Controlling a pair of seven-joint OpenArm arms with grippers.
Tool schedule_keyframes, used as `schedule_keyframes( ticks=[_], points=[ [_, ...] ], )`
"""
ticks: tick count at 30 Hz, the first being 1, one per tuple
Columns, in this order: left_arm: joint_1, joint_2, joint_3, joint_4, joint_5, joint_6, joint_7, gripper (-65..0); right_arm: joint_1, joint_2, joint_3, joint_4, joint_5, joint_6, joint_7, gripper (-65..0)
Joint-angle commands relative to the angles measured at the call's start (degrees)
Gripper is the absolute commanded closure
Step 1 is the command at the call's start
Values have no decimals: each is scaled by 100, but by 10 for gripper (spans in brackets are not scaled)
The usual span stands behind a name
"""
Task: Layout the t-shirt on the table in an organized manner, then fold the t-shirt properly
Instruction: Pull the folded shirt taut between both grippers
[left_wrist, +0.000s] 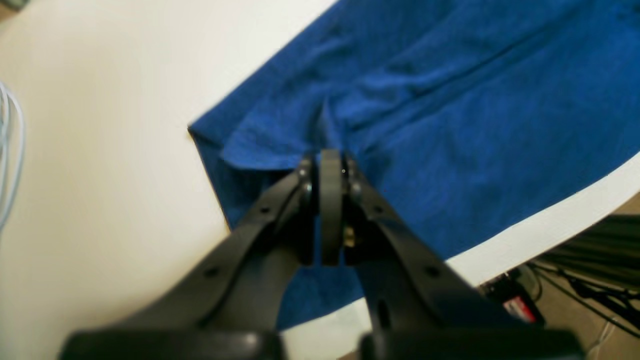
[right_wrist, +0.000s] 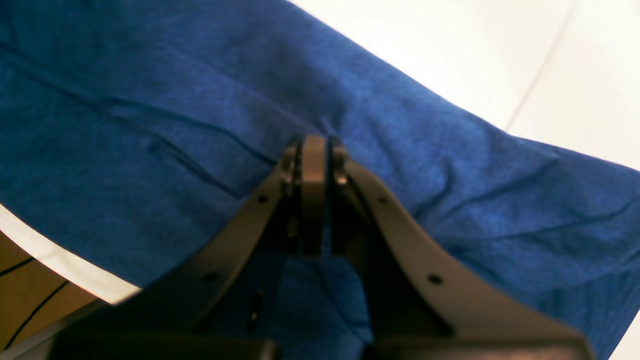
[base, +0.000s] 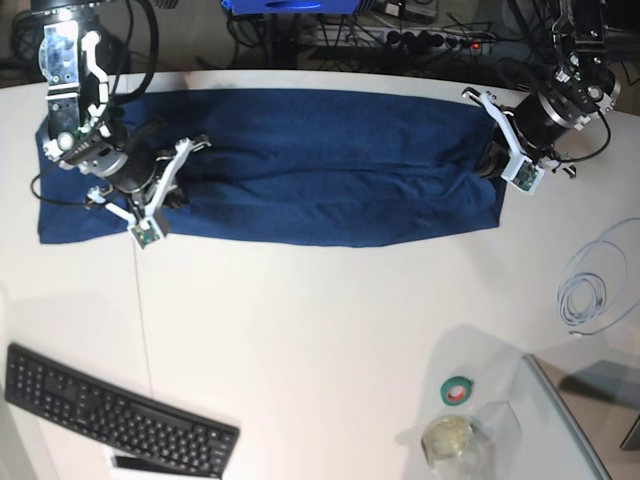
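The dark blue t-shirt (base: 320, 165) lies as a long flat band across the far part of the white table (base: 330, 320). At the band's left part in the base view, my right gripper (base: 190, 165) is down on the cloth. In its wrist view the right gripper (right_wrist: 314, 140) is shut, and the t-shirt (right_wrist: 150, 100) puckers into its tip. Near the band's right end my left gripper (base: 480, 162) is raised above the table. Seen from its wrist, the left gripper (left_wrist: 330, 154) is shut on a small raised fold of the t-shirt (left_wrist: 475, 125).
A black keyboard (base: 120, 420) lies at the near left. A green tape roll (base: 457, 390) and a clear jar (base: 450, 440) sit at the near right, with a coiled white cable (base: 590, 285) further right. The table edge (left_wrist: 550, 227) runs just behind the shirt.
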Motion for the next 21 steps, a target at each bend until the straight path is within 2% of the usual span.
schedule_keyframes(
  ticks=[1, 6, 21],
  points=[
    [-5, -74, -107, -38, -69, 14, -88, 0, 46, 5, 44, 80, 68, 28, 111, -15],
    [-31, -65, -678, -284, -113, 14, -88, 0, 46, 14, 35, 80, 68, 28, 111, -15],
    [-31, -65, -696, -495, -60, 14, -88, 0, 55, -30, 0, 71, 68, 28, 94, -15]
  ],
)
